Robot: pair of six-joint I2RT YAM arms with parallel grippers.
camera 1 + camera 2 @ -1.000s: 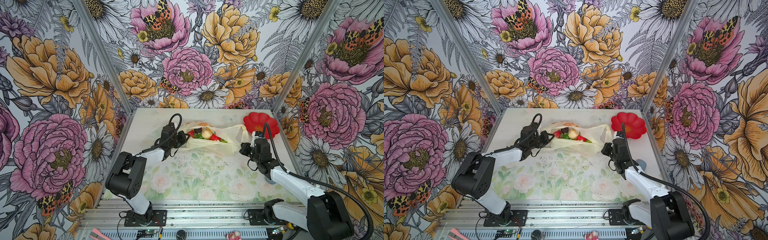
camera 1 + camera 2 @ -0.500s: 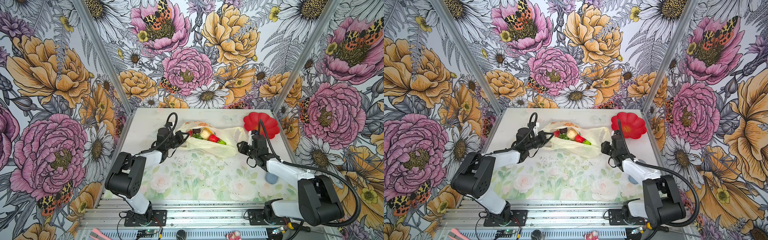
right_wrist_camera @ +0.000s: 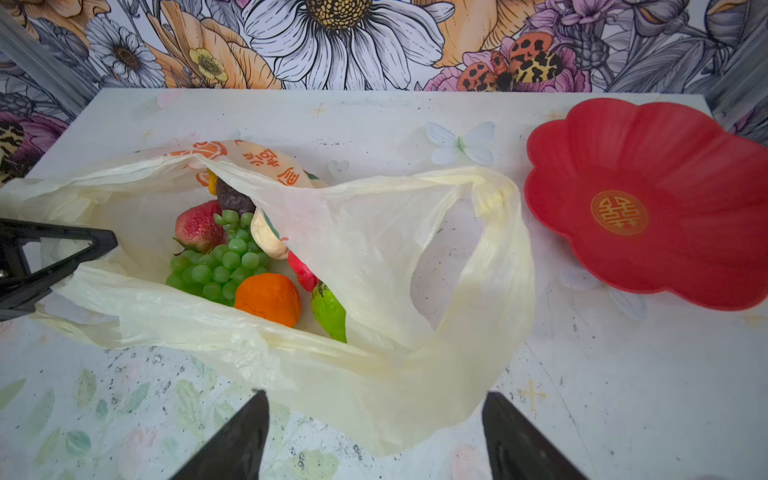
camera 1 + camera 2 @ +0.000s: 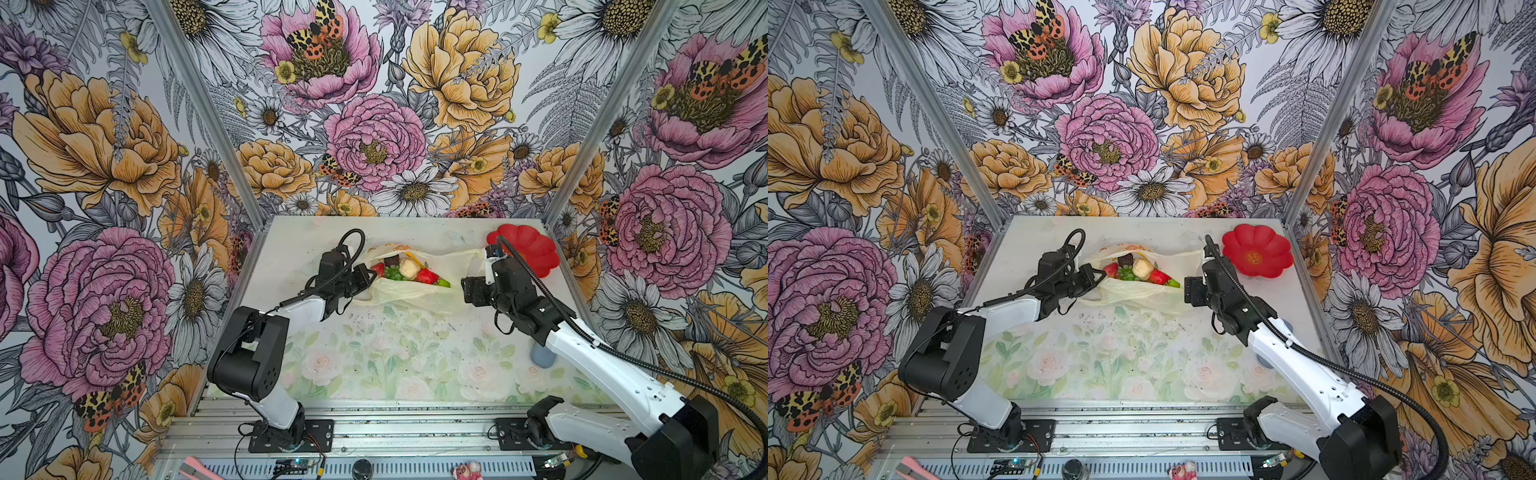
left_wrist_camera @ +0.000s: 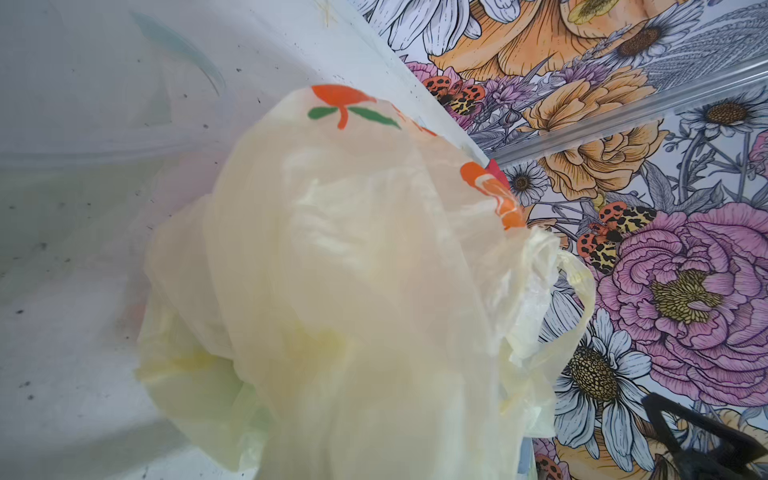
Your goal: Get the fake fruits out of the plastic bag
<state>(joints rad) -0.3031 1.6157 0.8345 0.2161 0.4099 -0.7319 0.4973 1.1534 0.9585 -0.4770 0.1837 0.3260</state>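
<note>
left gripper (image 4: 362, 277): clenched at the left edge of the plastic bag (image 3: 374, 257). It looks to be pinching the film there, which hangs close across the left wrist view.
plastic bag: lying crumpled on the table with its mouth gaping towards the right arm. Its loop handle (image 3: 494, 249) sprawls at the right end.
fake fruits (image 3: 232, 257): all inside the bag, heaped just within the mouth. The grape bunch (image 3: 216, 266) is in the middle, the strawberry (image 3: 195, 226) is at the left of the heap, and the orange (image 3: 268, 299) is nearest the bag's lower lip.
right gripper (image 3: 376, 395): released, jaws spread wide with nothing between them, poised just short of the bag's right end.
red plate (image 3: 665, 166): empty, just right of the bag's handle.
step in hand: probably the start of unloading, with the bag pinned open on one side and no fruit out yet.
next move: the open right gripper would need to reach over the bag's lip into the mouth. It should close on one exposed fruit, the orange being the easiest, without catching the thin film.
</note>
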